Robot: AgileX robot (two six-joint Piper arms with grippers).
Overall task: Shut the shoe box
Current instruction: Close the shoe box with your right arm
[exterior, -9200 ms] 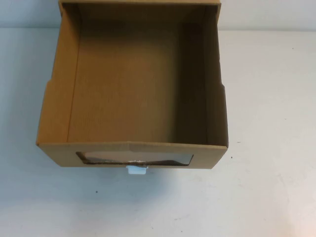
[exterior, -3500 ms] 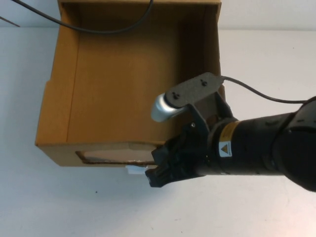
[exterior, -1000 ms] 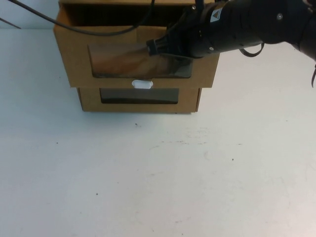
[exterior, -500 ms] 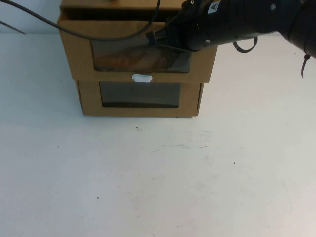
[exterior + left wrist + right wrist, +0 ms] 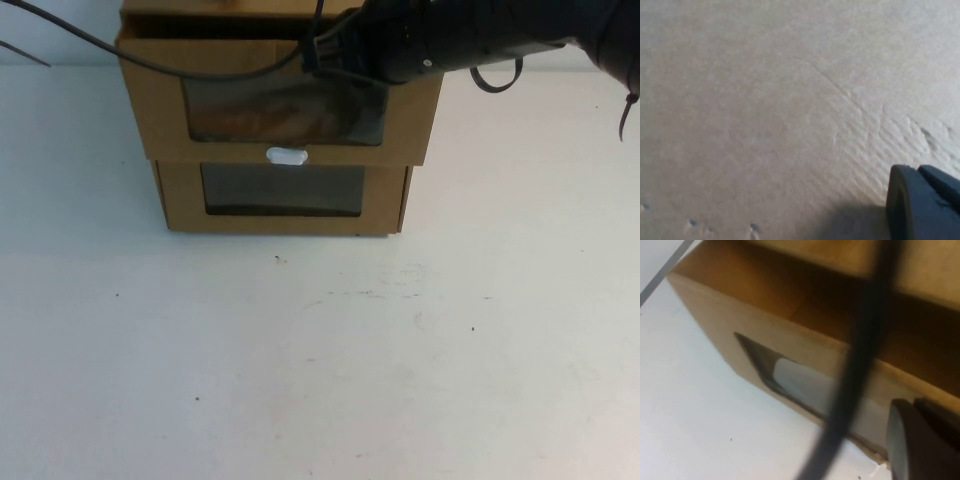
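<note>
Right arm at the upper drawer front of a two-high cardboard stack; the left gripper is barely seen.

The brown corrugated-cardboard shoe box (image 5: 160, 110), with a clear window and a small white oval pull tab (image 5: 286, 155) just under it, sits at the far middle of the white table (image 5: 320, 360) on top of a like brown cardboard box (image 5: 180, 205); its front panel juts slightly past the lower box, and a dark gap shows behind its top edge; the black right gripper (image 5: 318, 62) reaches in from the right to the window's upper right corner, its fingers hidden against the dark arm, so their spread cannot be told; a black cable (image 5: 150, 60) crosses the box top; the left gripper (image 5: 922, 202) shows only as two dark fingertips side by side close over the pale, scuffed tabletop, its spread also unclear.
</note>
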